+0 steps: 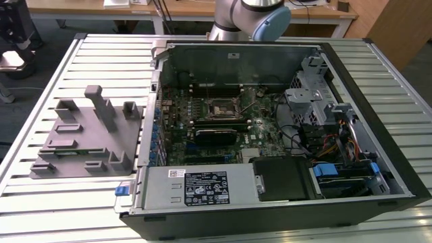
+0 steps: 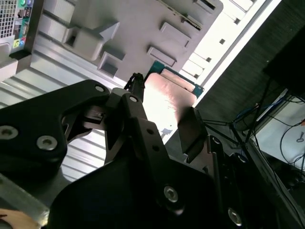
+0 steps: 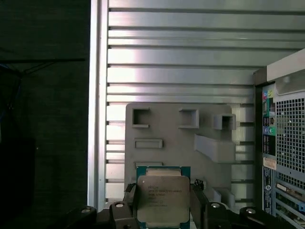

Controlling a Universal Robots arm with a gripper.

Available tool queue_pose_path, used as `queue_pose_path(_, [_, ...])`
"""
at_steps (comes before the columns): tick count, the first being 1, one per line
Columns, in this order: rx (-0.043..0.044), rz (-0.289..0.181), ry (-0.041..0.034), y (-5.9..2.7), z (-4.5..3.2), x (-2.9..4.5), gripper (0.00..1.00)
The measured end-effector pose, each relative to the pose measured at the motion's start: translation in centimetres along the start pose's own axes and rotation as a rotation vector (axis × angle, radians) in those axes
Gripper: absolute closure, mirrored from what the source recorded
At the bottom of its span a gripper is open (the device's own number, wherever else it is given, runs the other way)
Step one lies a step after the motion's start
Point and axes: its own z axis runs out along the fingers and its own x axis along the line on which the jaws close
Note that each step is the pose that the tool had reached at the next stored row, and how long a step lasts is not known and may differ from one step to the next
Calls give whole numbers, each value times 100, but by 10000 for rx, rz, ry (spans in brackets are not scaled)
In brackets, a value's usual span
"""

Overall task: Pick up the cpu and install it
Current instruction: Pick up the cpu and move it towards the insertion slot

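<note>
We see the hand (image 3: 163,191) clenched on the cpu (image 3: 162,202). In both wrist views its black fingers (image 3: 198,200) press two opposite edges of the chip, whose silvery lid faces the camera and whose green rim shows along one side. The other two edges are free. The cpu hangs over the grey fixture tray (image 1: 91,136) and looks lifted off it.

In the exterior view the tray lies on the slatted counter (image 1: 81,202) at nine o'clock of the open computer case (image 1: 236,63), just beside the case wall. Bare slats show around the tray's other edges. The arm (image 1: 253,17) stands at twelve o'clock, beyond the case.

Inside the case, the socket (image 1: 221,108) sits near the middle of the motherboard (image 1: 202,152), its square frame open upward. Memory slots run along it at twelve o'clock, and a black block (image 1: 216,134) crowds it at six o'clock. A metal drive cage (image 1: 310,101) and loose cables (image 1: 324,142) stand at three o'clock.

The cpu's lid carries rows of fine print that we cannot make out. A black-and-white label (image 1: 207,188) covers part of the power supply (image 1: 169,195) at six o'clock.
</note>
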Motion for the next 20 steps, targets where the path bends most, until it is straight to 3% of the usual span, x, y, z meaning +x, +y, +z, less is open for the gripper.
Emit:
queue_pose_path(14, [0,-2,0,9,9,-585,47])
queue_pose_path(20, [0,-1,0,11,13,-790,47])
